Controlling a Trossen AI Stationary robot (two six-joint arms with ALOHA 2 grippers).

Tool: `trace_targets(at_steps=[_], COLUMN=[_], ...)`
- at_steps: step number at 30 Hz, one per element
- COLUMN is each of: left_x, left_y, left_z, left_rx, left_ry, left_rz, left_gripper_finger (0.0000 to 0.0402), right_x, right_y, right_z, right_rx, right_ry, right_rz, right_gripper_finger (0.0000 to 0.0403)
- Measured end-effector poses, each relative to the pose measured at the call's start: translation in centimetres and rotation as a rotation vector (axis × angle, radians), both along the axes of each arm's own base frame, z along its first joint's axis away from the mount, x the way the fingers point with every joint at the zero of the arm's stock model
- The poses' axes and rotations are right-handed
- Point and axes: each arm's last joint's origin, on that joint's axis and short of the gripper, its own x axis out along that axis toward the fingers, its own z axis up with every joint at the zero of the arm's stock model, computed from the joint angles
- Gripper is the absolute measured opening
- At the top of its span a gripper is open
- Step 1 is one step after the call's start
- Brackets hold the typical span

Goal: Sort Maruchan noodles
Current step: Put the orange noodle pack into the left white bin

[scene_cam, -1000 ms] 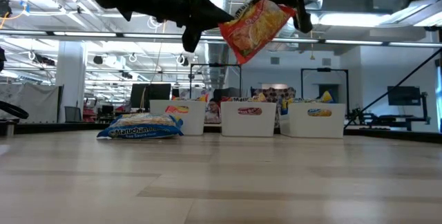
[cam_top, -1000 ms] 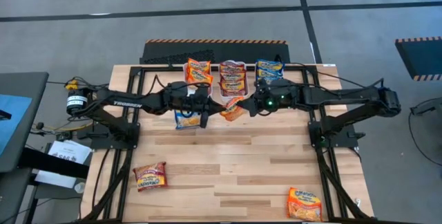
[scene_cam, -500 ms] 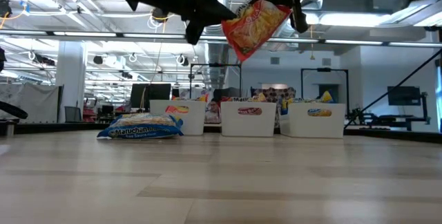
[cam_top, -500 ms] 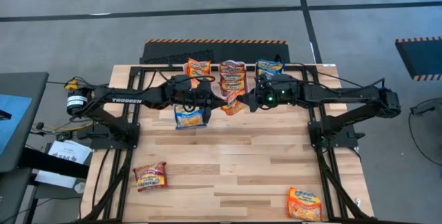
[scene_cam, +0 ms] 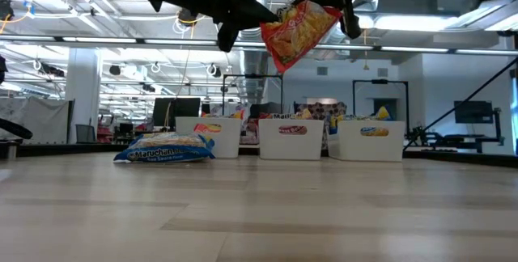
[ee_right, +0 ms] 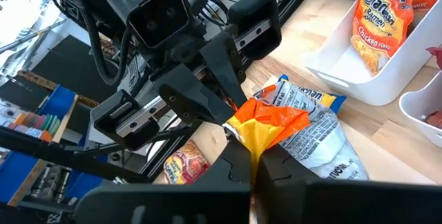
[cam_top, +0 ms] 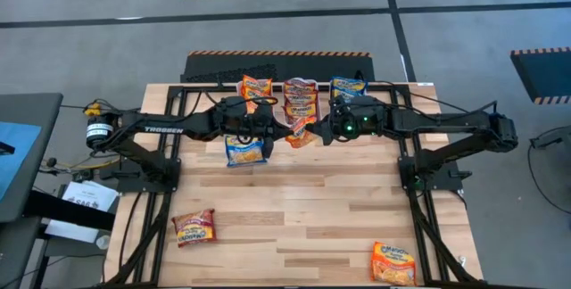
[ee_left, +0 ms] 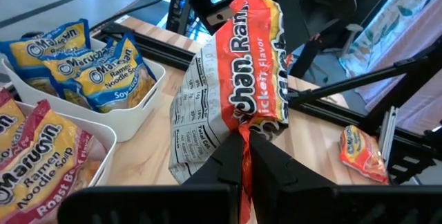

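An orange Maruchan packet (cam_top: 301, 136) hangs in the air between my two grippers, over the far middle of the table. My left gripper (cam_top: 278, 134) is shut on its left end and my right gripper (cam_top: 319, 134) is shut on its right end. In the low view the packet (scene_cam: 295, 31) hangs tilted, high above the wood. Under the left arm a blue packet (cam_top: 244, 151) lies flat on the table. A dark red packet (cam_top: 194, 227) lies near the left front, and another orange one (cam_top: 393, 262) at the right front corner. My left gripper pinches the packet's end seam (ee_left: 243, 128) between its two fingers, coming nearly level from the table's left. The packet (ee_left: 248, 65) stretches away from the fingers, clear of the table. My right gripper pinches the crumpled opposite end (ee_right: 261, 133) between its two fingers, coming nearly level from the table's right. The packet is lifted clear, and its far end runs into the left gripper's fingers (ee_right: 228, 103).
Three white bins stand in a row along the far edge: one with orange packets (scene_cam: 209, 137), one with dark red packets (scene_cam: 291, 139), one with blue packets (scene_cam: 371, 141). Black frame rails (cam_top: 419, 200) run along both sides. The table's middle and front are bare wood.
My left gripper has risen a little and gone slightly toward the far edge, uncovering more of the blue packet below it. The orange packet has shifted a little toward the bins, still held at both ends.
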Motion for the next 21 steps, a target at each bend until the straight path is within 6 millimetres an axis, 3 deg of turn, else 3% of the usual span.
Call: trace_targets(at_steps=[9,21], left_x=[-0.3,-0.4], left_y=[0.9,1.5], left_z=[0.0,0.5], left_rx=[-0.108,-0.133], left_ry=[-0.008,-0.058], left_rz=[-0.028,-0.035], left_gripper_finger=[0.0013,0.014], right_x=[0.0,0.0], right_y=[0.1,0.1], right_z=[0.0,0.0], right_rx=[0.002,0.002], right_ry=[0.001,-0.001], right_rz=[0.008,0.029], right_gripper_finger=[0.0007,0.0006])
